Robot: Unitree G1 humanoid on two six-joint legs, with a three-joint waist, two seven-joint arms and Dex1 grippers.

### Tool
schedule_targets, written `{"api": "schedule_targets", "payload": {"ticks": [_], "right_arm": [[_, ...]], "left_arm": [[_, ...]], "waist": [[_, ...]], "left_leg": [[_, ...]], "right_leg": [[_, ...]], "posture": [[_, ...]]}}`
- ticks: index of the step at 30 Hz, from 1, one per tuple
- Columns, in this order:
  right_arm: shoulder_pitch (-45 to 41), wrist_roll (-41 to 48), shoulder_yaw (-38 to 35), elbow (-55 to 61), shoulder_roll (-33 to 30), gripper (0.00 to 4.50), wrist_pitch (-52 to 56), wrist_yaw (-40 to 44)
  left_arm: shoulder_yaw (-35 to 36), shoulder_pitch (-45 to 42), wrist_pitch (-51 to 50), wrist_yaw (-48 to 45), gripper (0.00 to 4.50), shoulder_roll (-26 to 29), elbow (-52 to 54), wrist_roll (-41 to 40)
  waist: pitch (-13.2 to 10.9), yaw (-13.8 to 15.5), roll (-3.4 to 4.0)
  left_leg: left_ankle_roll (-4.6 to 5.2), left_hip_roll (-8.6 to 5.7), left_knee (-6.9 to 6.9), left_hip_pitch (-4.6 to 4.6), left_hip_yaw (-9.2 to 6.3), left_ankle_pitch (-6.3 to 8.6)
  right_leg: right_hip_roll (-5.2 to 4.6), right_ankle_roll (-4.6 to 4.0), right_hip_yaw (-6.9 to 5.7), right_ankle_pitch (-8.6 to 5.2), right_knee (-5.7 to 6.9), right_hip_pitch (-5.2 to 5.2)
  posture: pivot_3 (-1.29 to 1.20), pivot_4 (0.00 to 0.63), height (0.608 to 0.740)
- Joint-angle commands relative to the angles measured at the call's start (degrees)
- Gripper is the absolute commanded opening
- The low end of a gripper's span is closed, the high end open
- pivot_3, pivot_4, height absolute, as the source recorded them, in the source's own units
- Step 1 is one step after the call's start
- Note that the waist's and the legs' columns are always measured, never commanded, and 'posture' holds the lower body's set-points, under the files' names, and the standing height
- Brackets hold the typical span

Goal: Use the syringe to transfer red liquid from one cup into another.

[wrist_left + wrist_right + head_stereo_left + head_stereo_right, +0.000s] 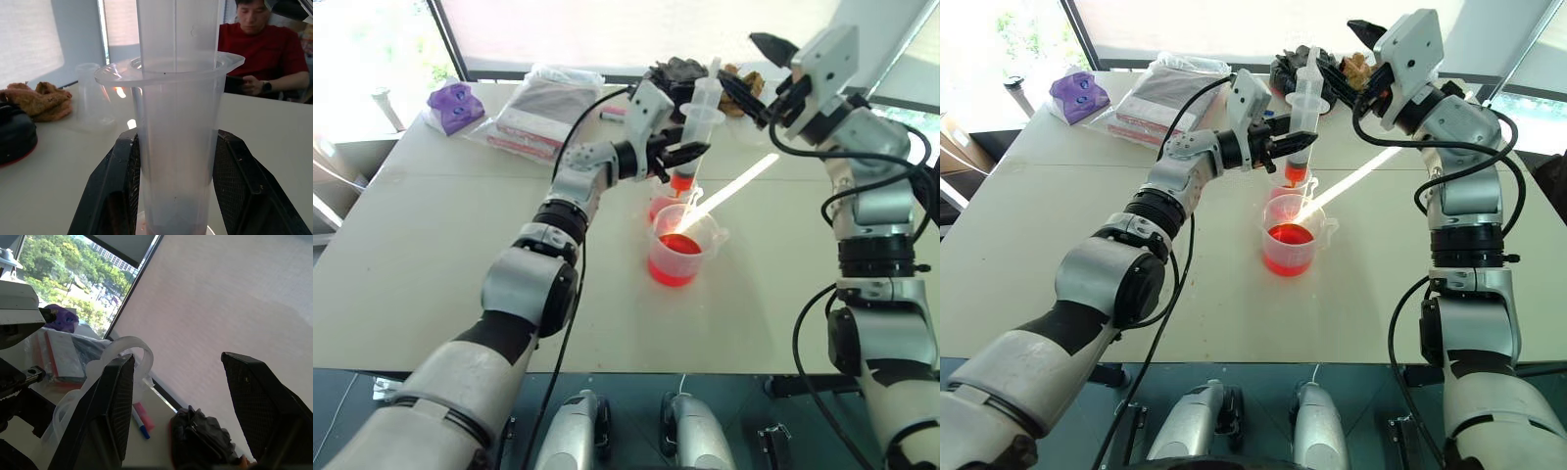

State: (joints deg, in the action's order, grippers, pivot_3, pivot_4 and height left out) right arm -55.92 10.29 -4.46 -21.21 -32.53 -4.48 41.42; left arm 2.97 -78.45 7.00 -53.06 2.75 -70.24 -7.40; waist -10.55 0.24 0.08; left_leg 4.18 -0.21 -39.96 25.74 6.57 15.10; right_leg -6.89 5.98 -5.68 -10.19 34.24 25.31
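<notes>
— Syringe (1304,110) position?
— Upright over the smaller cup (1295,185), its barrel pinched by the left fingers (1278,144).
— Right fingers (1363,54)?
— Spread wide beside the plunger top, gripping nothing. The bigger cup (1290,235) with red liquid (1288,237) stands on the desk (1058,206).

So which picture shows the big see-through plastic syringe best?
The right eye view: the big clear plastic syringe shows whole, upright, orange tip over the smaller red-tinted beaker. The left eye view shows it likewise. The left wrist view gives its barrel close up; the right wrist view, its plunger top.
</notes>
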Motion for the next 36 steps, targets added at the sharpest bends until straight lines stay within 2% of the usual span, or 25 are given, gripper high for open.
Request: {"api": "schedule_targets", "payload": {"ticks": [1,7,10,14,36], "right_arm": [[-2.0,-0.06,0.47,-0.41,0.6,2.9,-1.65,0.92],[-2.34,-0.44,1.88,-1.57,0.75,2.9,-2.86,3.75],[-2.79,-1.35,2.54,-3.08,0.61,2.02,-4.12,4.84],[-3.62,-2.41,3.22,-5.33,0.89,0.02,-6.2,5.31],[-3.26,-2.74,4.15,-7.47,2.76,0.02,-6.96,5.83]], "left_arm": [[-0.01,-0.9,1.54,-0.71,1.62,-0.22,1.78,0.46],[-0.17,-0.38,1.72,-1.56,1.62,-0.25,2.22,1.04],[-0.53,-0.15,2.12,-2.32,1.62,-0.19,2.53,1.46],[-1.15,0.37,2.9,-3.41,1.62,-0.12,3.06,2.16],[2.83,-4.08,0.78,-0.82,1.62,1.86,2.89,-0.15]], "waist": [[0.0,0.02,0.0],[0.0,0.0,0.0],[0.0,-0.05,0.01],[0.0,-0.1,0.01],[0.0,-1.02,0.01]], "left_leg": [[0.0,0.0,0.0,0.0,0.0,0.0],[0.0,0.0,0.0,0.0,0.0,0.0],[0.0,0.0,0.0,0.0,0.01,0.0],[-0.01,0.0,0.0,0.0,0.01,0.0],[-0.04,0.0,0.01,-0.01,0.02,-0.03]], "right_leg": [[0.0,0.0,0.0,0.0,0.01,0.0],[0.0,0.0,0.0,0.0,0.0,0.0],[0.0,0.0,0.0,0.0,0.0,0.0],[0.0,0.0,0.0,0.0,0.01,0.0],[0.0,0.01,0.0,0.0,0.02,-0.01]], "posture": [[0.0,0.15,0.74],[0.0,0.15,0.74],[0.0,0.15,0.74],[0.0,0.15,0.74],[0.0,0.15,0.74]]}}
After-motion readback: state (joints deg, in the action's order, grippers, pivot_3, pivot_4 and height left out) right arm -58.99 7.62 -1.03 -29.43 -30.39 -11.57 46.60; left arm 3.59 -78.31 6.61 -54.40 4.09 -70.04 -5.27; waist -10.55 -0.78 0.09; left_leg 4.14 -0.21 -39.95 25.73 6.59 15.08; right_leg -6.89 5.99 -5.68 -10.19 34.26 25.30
